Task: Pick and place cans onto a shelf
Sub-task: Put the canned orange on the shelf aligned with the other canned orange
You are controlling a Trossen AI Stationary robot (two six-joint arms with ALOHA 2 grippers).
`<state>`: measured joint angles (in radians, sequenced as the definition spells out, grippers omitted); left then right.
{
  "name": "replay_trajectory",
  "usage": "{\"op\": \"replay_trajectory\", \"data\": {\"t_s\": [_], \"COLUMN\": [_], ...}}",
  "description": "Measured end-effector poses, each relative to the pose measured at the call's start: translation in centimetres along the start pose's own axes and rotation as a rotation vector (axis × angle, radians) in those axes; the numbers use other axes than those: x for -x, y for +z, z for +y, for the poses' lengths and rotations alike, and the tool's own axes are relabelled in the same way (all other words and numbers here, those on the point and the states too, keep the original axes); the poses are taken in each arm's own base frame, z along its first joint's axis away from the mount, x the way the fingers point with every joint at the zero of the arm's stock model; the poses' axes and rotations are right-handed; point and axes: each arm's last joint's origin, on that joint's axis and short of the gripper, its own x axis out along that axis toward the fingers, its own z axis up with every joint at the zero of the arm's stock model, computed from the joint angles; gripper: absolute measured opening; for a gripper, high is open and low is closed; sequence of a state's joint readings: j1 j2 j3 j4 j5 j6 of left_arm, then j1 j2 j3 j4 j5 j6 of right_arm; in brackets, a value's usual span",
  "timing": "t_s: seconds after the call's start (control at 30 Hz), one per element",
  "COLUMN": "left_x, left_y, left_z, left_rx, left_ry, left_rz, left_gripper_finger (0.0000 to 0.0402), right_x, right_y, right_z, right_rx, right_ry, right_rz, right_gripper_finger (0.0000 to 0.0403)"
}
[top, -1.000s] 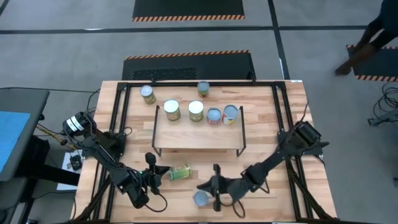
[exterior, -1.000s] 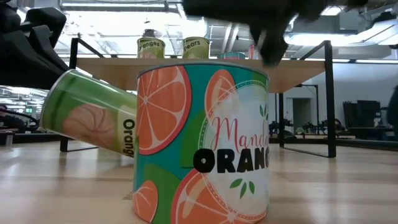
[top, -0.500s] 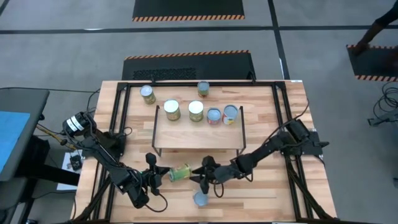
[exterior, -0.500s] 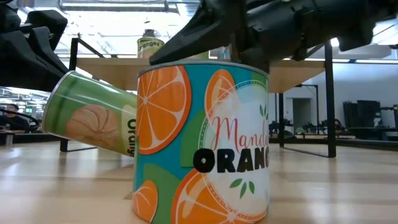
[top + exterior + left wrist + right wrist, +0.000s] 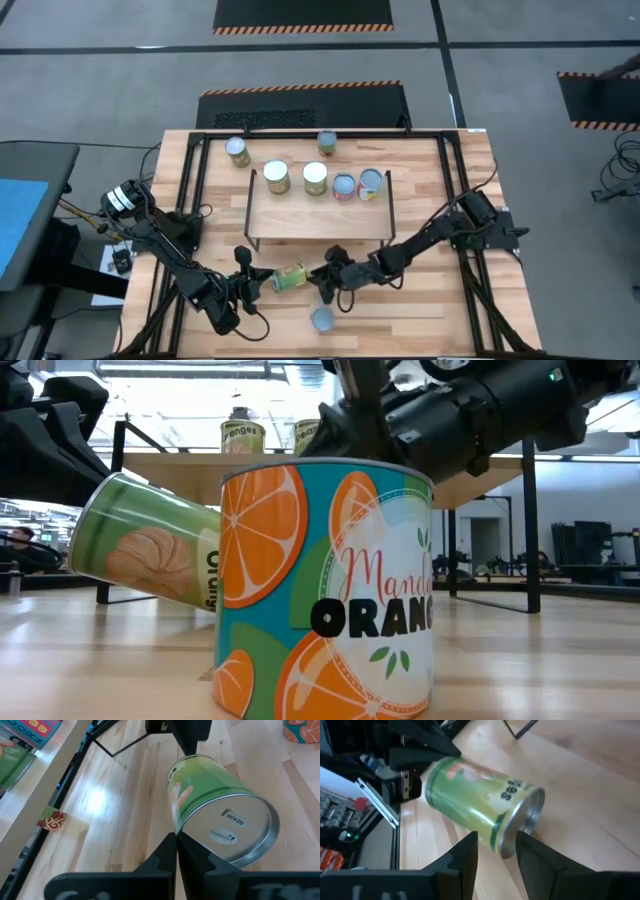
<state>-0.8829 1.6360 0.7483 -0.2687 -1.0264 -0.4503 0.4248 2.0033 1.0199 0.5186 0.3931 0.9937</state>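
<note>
Right gripper (image 5: 318,282) has left blue-label can (image 5: 322,319), now at green can (image 5: 289,277), fingers part open, gripping nothing. Blue-label can stands upright alone near front table (image 5: 450,310) edge. Green can is held tilted in the air, silvery end showing. Left gripper (image 5: 250,281) fully closed, holding green can's other end. Shelf (image 5: 320,215) carries four cans.
</note>
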Motion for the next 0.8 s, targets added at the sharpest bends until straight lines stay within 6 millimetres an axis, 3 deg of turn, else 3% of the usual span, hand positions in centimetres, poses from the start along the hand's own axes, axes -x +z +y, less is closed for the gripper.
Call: {"op": "replay_trajectory", "data": {"t_s": [0.4, 0.63, 0.8], "left_x": [0.0, 0.0, 0.0], "left_y": [0.0, 0.0, 0.1], "left_z": [0.0, 0.0, 0.0], "left_rx": [0.000, 0.002, -0.007], "left_ry": [0.000, 0.003, 0.009], "left_rz": [0.000, -0.002, -0.008], "left_gripper_finger": [0.0000, 0.0000, 0.0000], "right_x": [-0.2, -2.4, -3.1], "right_y": [0.5, -0.3, -0.6], "right_z": [-0.1, -0.8, -0.5], "right_rx": [-0.018, -0.031, -0.004], "right_ry": [0.018, 0.087, 0.095], "right_rz": [0.000, 0.030, 0.030], "right_gripper_finger": [0.0201, 0.0170, 0.0125]}}
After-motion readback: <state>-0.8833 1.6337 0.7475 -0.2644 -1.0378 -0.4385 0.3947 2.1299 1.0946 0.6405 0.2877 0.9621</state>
